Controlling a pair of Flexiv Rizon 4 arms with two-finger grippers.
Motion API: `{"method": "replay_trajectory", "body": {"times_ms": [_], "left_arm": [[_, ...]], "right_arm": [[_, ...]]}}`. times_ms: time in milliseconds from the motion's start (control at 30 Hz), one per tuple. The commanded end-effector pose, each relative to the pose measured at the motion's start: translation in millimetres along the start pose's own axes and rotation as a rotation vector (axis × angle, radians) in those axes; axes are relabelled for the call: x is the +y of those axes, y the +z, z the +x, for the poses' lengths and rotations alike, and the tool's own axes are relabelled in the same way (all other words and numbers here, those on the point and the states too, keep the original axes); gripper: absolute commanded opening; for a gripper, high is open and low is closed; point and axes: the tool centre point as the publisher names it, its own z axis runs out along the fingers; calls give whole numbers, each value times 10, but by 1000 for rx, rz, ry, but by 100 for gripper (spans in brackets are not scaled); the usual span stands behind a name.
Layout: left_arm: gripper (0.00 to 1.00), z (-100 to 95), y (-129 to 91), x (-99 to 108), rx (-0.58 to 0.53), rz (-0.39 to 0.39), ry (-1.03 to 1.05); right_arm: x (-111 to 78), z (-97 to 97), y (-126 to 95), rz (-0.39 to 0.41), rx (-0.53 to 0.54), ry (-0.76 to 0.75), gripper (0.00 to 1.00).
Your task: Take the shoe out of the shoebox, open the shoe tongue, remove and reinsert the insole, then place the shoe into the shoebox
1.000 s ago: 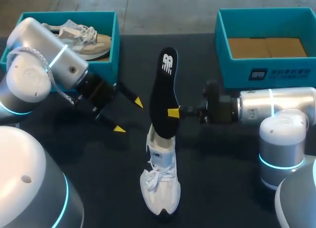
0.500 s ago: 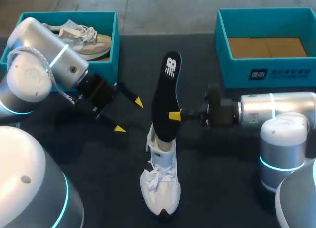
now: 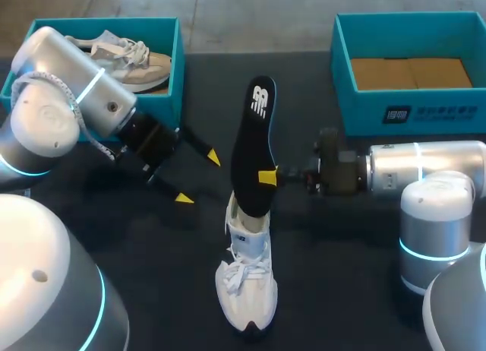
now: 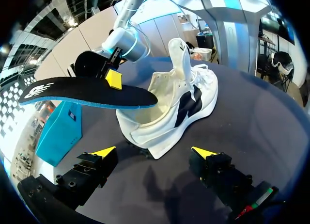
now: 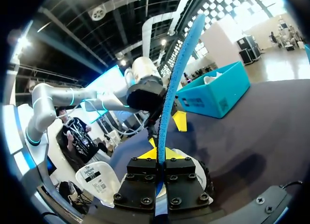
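My right gripper is clamped on the black insole at mid-frame. The insole stands near upright, its lower end at the collar of the white shoe. The shoe sits on the table at lower centre, toe toward the bottom edge. My left gripper is spread wide and holds nothing, left of the insole and apart from it. The teal shoebox at upper left holds a beige shoe. There's a second teal box at upper right.

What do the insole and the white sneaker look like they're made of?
Insole: probably foam under a matte black fabric top; it's thin, with a blue edge in the wrist views. White sneaker: seems synthetic textile or leather-like panels, matte, with woven laces; exact fabric unclear.
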Motion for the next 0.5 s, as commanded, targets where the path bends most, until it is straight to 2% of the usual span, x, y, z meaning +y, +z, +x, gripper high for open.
{"method": "replay_trajectory", "body": {"times_ms": [33,500], "left_arm": [[100,-3,3,0,3,-3,0],[100,-3,3,0,3,-3,0]], "right_arm": [[42,2,48,8,2,-5,0],[60,-35,144,-1,17,-15,0]]}}
